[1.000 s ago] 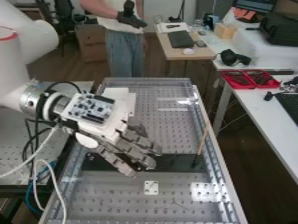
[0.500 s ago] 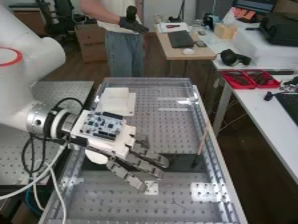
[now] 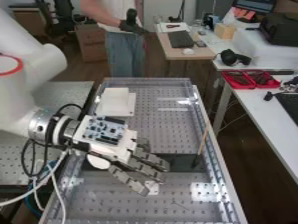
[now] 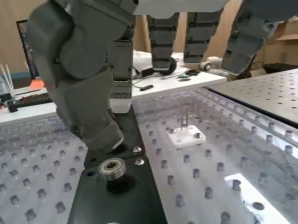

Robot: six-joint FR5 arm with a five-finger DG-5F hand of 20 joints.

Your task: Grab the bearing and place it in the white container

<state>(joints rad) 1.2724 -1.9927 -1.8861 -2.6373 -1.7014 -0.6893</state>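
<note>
One bearing [image 4: 112,169] | over black strip [image 4: 136,202] | face up, axis seemingly upright | hand [image 3: 146,170] spread, fingers loosely straight

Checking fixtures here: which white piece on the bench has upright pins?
The small plate by the hand's fingertips, with two upright pins; the other is larger, farther off.
</note>
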